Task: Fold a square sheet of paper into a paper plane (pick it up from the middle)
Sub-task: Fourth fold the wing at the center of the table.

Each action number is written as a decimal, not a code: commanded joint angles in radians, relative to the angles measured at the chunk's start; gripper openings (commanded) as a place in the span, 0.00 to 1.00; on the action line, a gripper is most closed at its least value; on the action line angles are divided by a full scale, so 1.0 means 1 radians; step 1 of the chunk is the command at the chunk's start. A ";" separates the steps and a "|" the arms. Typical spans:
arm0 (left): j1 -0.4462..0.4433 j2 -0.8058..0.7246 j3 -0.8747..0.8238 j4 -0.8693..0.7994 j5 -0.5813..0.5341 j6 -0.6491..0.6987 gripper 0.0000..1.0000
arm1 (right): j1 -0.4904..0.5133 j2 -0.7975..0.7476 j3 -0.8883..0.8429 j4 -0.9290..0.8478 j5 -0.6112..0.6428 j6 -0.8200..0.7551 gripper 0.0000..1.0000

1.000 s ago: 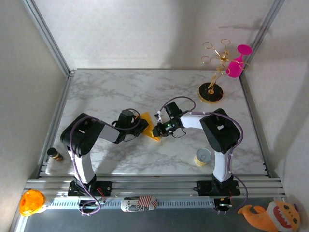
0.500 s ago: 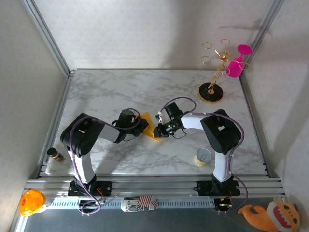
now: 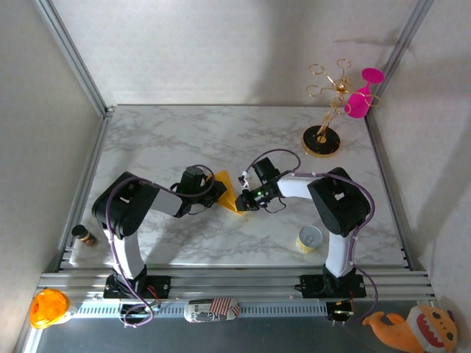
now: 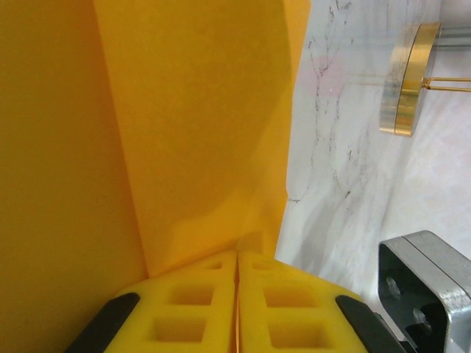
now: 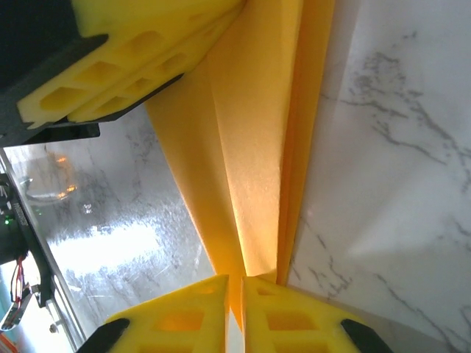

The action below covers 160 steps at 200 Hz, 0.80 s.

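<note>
The left gripper (image 3: 213, 188) is closed: in the left wrist view its yellow foam fingers (image 4: 184, 309) press together on an edge of the sheet of paper (image 4: 199, 125), already creased into long folds. The right gripper (image 3: 244, 198) is clamped on the same sheet too. Its fingers (image 5: 176, 312) meet around the narrow end where the folds (image 5: 254, 162) converge, and the left gripper (image 5: 125, 81) bites the other end.

The paper (image 3: 228, 193) sits between the two grippers over the middle of the marble table (image 3: 162, 140), its point towards the near side. Both arms are bent low, elbows out to left and right, forearms reaching inward so the grippers face each other. A gold stand (image 3: 324, 140) is at the far right, and a tin can at the near right.
</note>
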 commanded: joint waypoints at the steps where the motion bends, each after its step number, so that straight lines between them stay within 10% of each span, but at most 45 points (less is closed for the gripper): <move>1: 0.014 0.032 -0.027 -0.165 -0.035 0.008 0.09 | 0.007 -0.054 -0.032 -0.088 0.003 -0.014 0.15; 160: 0.013 0.004 -0.024 -0.151 -0.008 0.002 0.12 | 0.009 -0.130 -0.010 -0.010 0.028 0.021 0.16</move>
